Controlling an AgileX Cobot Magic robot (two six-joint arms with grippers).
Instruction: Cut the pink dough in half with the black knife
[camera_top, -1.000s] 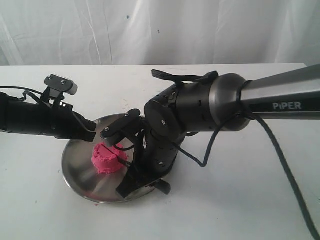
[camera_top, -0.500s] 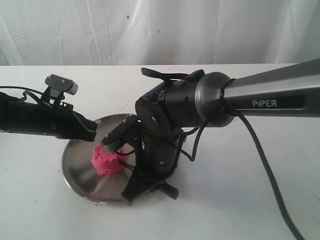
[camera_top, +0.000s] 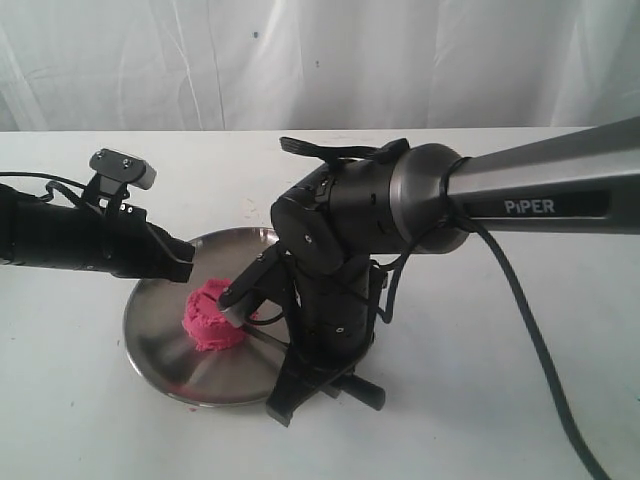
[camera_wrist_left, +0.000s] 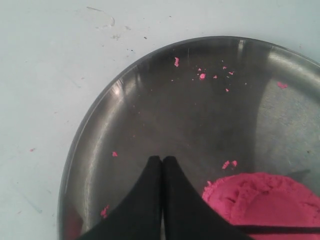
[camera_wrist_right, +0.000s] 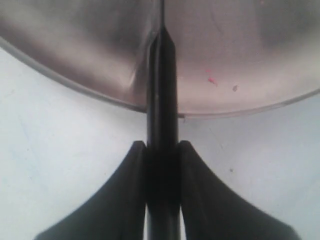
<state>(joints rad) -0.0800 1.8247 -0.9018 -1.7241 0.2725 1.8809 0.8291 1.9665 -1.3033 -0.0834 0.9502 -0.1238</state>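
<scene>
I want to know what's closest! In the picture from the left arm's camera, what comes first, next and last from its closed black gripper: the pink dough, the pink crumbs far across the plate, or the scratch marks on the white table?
From the left gripper:
1. Pink dough, right beside it on the plate.
2. Pink crumbs, across the plate near its far rim.
3. Scratch marks, beyond the plate on the table.

Grainy matt pink dough, shiny smooth steel plate, matt black knife

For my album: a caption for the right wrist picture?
Right gripper clamps the black knife, pointing over the steel plate.
</scene>
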